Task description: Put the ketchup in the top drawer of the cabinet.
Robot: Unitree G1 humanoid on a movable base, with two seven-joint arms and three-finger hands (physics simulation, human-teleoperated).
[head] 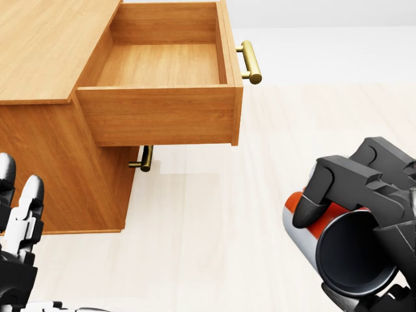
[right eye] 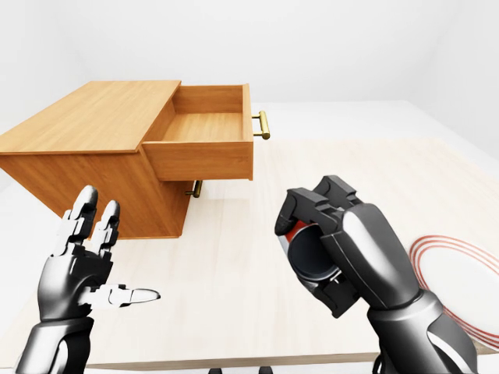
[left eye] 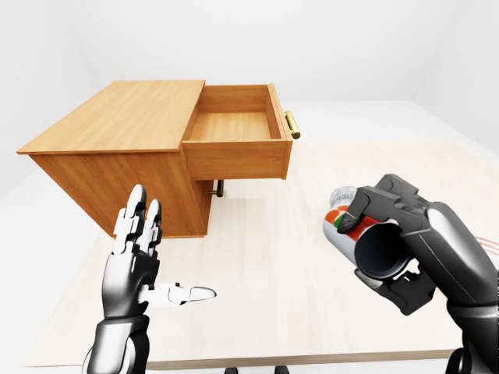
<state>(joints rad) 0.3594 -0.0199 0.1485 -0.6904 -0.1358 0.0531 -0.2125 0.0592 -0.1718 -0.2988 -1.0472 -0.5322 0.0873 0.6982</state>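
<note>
The ketchup bottle [left eye: 341, 226], red and white with a dark round base [head: 354, 250] turned toward the camera, lies on its side in my right hand [left eye: 382, 253], which is shut on it above the table, right of the cabinet. The wooden cabinet [left eye: 117, 148] stands at the upper left. Its top drawer [head: 159, 65] is pulled out and empty, with a brass handle [head: 250, 62] on its front. The bottle is lower than the drawer and to the right of it. My left hand [left eye: 160, 261] hovers open, fingers spread, beside the cabinet's near corner, holding nothing.
A patterned bowl [left eye: 343, 192] peeks out just behind my right hand and is hidden in the head view. A white plate with red rings [right eye: 460, 269] lies at the far right. The lower drawer is closed, showing its brass handle [head: 144, 158].
</note>
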